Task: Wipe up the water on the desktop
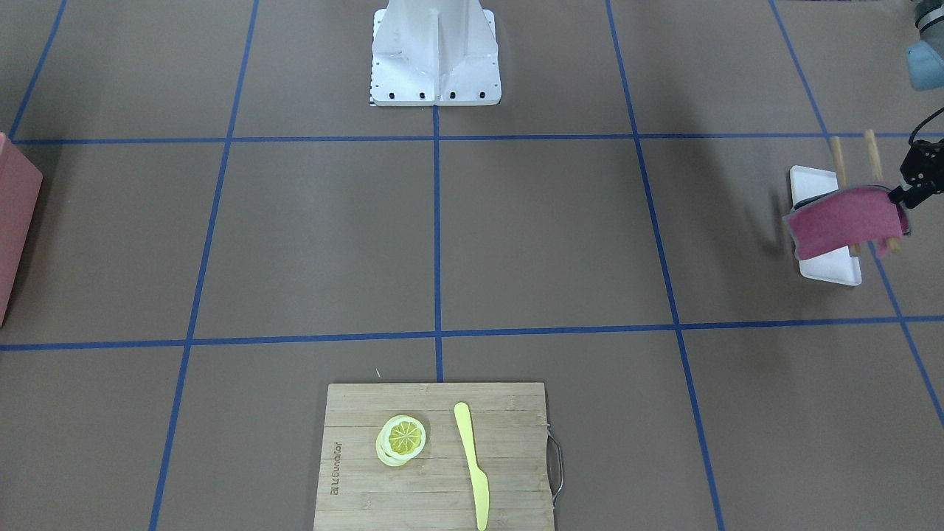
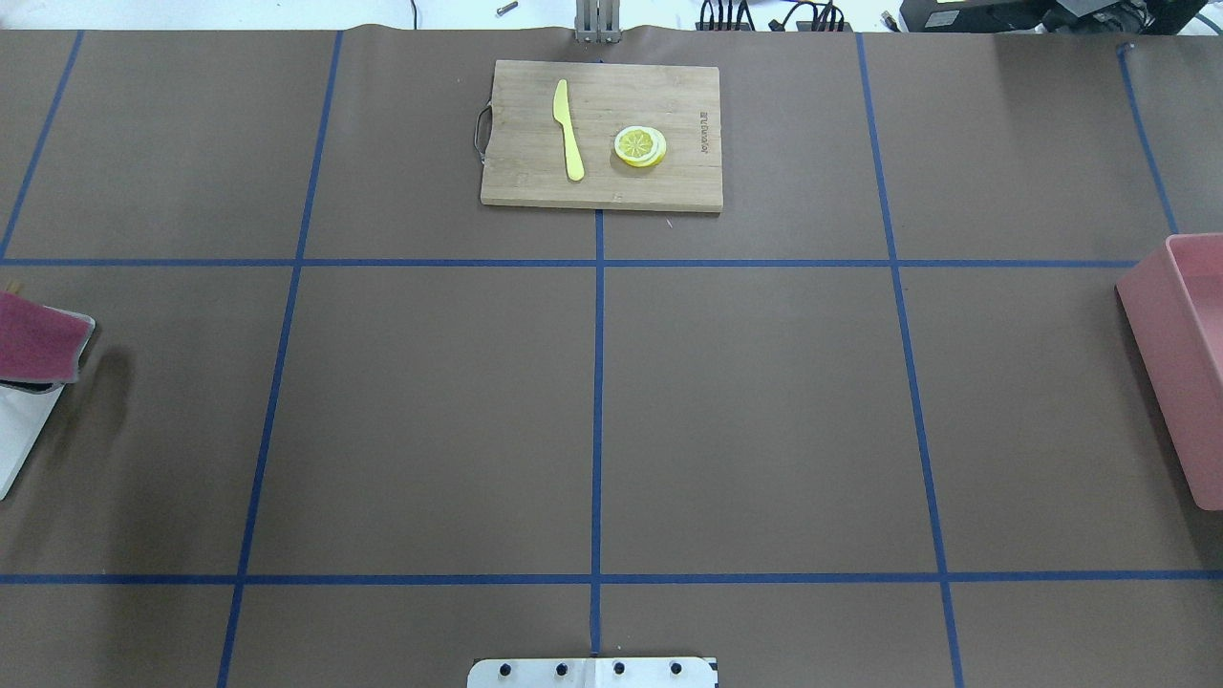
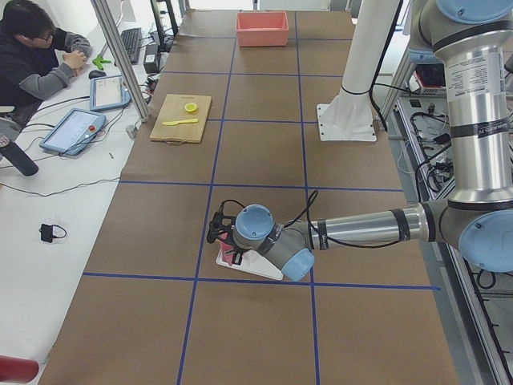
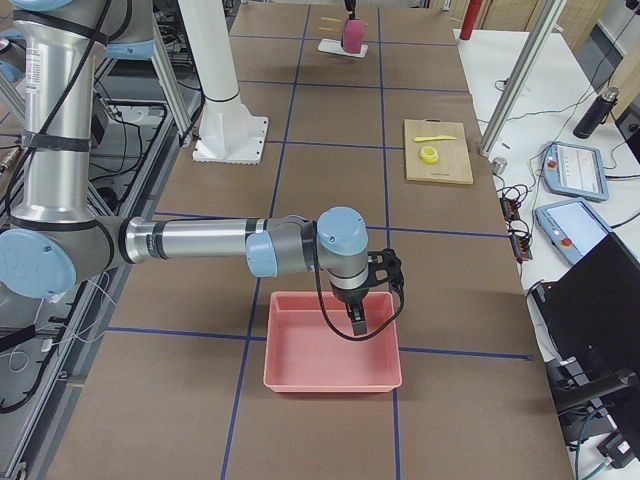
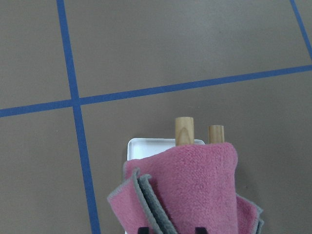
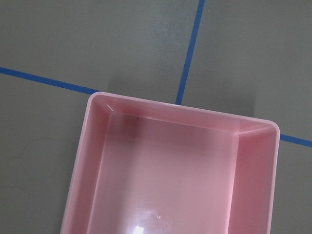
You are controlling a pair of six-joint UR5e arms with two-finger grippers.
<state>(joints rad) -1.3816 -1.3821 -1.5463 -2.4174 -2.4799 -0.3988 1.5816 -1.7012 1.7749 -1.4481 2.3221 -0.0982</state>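
Left gripper: low over the 9 o'clock end of the desktop, as the overhead view shows it. Its two black fingertips stand a narrow way apart, open over the folded pink cloth.
Cloth: grey-edged, draped over two wooden pegs that rise from a white tray. The tray lies flat on the desktop, just beside a crossing of tape lines.
Right gripper: at the 3 o'clock end, pointing down over a pink bin. I cannot tell how far its fingers are parted, and its wrist camera shows only the bin and the desktop around it.
Desktop: spreads under both grippers and between them. The middle rectangles lie well apart from either claw.
Surface: matte brown, crossed by blue tape into big rectangles. At 12 o'clock sits a bamboo board bearing a yellow knife and a small stack of lemon slices. The white robot base is at 6 o'clock.
Room: a white side bench runs along the far edge. A person sits there near two tablets, with cables and a keyboard close by.
Counts: two arms, two grippers, one cloth, two pegs, one tray, one bin, one board, one knife, one person.
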